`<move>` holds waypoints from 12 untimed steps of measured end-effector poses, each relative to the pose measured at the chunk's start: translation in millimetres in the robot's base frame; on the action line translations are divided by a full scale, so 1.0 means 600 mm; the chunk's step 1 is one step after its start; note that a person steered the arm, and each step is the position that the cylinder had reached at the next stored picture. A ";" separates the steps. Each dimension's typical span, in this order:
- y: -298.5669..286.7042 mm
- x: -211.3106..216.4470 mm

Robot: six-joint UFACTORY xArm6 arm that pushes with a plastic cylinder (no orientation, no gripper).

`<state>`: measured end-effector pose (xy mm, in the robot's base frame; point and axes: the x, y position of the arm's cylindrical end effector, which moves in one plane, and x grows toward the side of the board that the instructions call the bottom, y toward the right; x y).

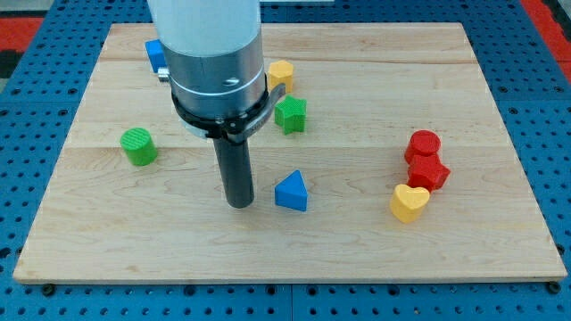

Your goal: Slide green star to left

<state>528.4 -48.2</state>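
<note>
No claw on me, just rod, so nothing to open or close. My tip (pixel 239 203) down on wooden board (pixel 375 241), just left of blue triangle (pixel 292 192), nearer than green star (pixel 290 115). Star sits far-centre, beside yellow block (pixel 281 73). Looks like approach step, no contact yet. Next: swing round to star's right side, then push left, keeping clear of green cylinder (pixel 138 146).

A pale wooden board (pixel 500 134) is lying flat, its grain running across the view, lit evenly with soft shadows. Blue pegboard matting (pixel 553 107) is showing around it on every side, and a strip of red matting (pixel 27 22) is peeking in at the top corners.
</note>
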 end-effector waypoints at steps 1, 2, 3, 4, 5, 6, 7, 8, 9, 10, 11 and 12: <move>0.132 0.000; 0.206 -0.020; 0.196 -0.033; 0.139 -0.037; 0.091 -0.052; 0.168 -0.086; 0.250 -0.119; 0.253 -0.149; 0.253 -0.178; 0.253 -0.184; 0.252 -0.184; 0.249 -0.184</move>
<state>418.1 100.9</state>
